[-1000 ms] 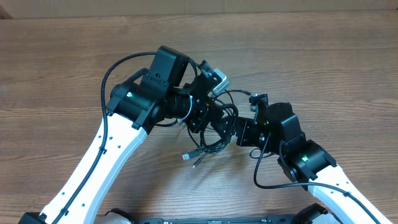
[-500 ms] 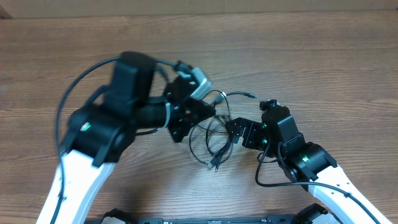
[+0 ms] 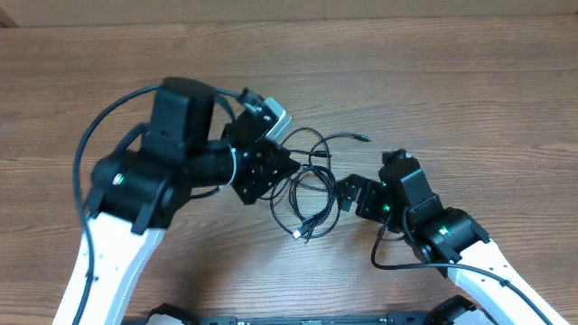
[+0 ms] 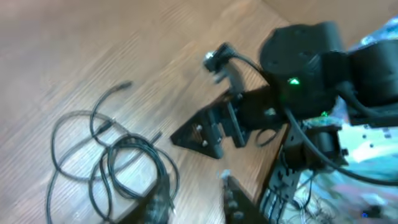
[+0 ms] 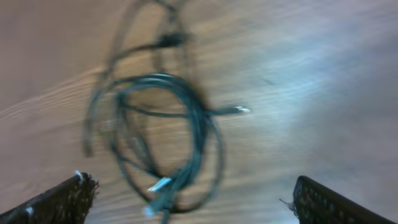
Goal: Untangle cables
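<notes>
The cables [image 3: 291, 193] lie on the wooden table as a few loose, overlapping black loops, with one plug end [image 3: 364, 138] trailing to the back right. My left gripper [image 3: 287, 169] hovers at their left edge. In the left wrist view its jaws [image 4: 196, 208] stand apart with bare wood between them, and the cables [image 4: 106, 162] pass beside the left finger. My right gripper [image 3: 342, 195] is wide open just right of the loops. In the right wrist view the cables [image 5: 155, 118] and a silvery plug [image 5: 160, 185] lie ahead of its fingers, untouched.
The right arm's black body [image 4: 298, 68] with a green light shows across the table in the left wrist view. Thick black arm wires [image 3: 108, 135] arc over the left arm. A black bar runs along the bottom of the overhead view.
The left arm swung left, letting the bunch drop, and its jaws have parted. The cables now lie flat in wider loops. The right gripper backed off slightly and stayed open.
</notes>
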Motion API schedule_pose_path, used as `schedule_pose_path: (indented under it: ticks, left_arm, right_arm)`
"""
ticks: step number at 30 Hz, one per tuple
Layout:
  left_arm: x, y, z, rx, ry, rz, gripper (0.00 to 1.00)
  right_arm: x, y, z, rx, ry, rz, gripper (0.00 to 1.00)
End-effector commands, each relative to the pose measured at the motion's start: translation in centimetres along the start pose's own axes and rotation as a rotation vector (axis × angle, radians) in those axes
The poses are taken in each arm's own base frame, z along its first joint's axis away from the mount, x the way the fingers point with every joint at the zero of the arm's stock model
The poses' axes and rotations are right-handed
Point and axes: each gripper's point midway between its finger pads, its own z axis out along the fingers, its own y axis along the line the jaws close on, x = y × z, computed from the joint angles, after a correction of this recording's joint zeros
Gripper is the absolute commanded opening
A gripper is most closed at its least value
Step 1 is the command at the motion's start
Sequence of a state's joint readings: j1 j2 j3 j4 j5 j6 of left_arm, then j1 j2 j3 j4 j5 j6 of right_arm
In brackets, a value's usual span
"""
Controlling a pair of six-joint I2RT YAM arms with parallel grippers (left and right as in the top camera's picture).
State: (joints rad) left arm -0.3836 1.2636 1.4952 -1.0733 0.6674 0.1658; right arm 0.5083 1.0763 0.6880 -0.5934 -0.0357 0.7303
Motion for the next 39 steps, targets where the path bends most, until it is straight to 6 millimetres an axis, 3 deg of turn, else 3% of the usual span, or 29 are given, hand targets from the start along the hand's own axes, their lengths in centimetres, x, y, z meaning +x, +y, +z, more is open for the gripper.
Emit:
schedule_pose_path:
  ticks: [1, 2, 6, 11, 17, 23, 31, 39]
  left_arm:
    - [0.9, 2.5, 2.6, -0.011, 0.088, -0.052, 0.33]
    - [1.3, 3.3, 3.7, -0.003, 0.119, -0.060, 0.34]
    - [2.5, 4.5, 6.3, 0.027, 0.192, -0.016, 0.38]
    - [5.0, 5.7, 11.5, 0.110, 0.310, 0.159, 0.58]
    - [8.3, 10.3, 16.2, -0.054, 0.485, 0.224, 0.60]
    - [9.8, 13.4, 18.7, -0.154, 0.555, 0.271, 0.64]
    - [10.2, 14.2, 21.0, -0.137, 0.546, 0.317, 0.68]
    - [12.1, 12.8, 23.3, -0.074, 0.601, 0.388, 0.66]
  right_arm:
    - [-0.8, -3.7, -0.4, 0.154, -0.051, 0.177, 1.00]
    - [-0.8, -4.9, -0.5, 0.190, -0.040, 0.203, 1.00]
    - [-1.0, -6.2, -0.8, 0.224, -0.034, 0.207, 1.00]
    - [-1.0, -6.3, -0.8, 0.225, -0.031, 0.192, 1.00]
    - [-1.1, -6.3, -0.8, 0.224, -0.032, 0.192, 1.00]
    - [-1.1, -6.3, -0.8, 0.224, -0.032, 0.192, 1.00]
    - [-1.1, -6.3, -0.8, 0.222, -0.034, 0.192, 1.00]
    - [-1.2, -6.2, -0.8, 0.218, -0.038, 0.192, 1.00]
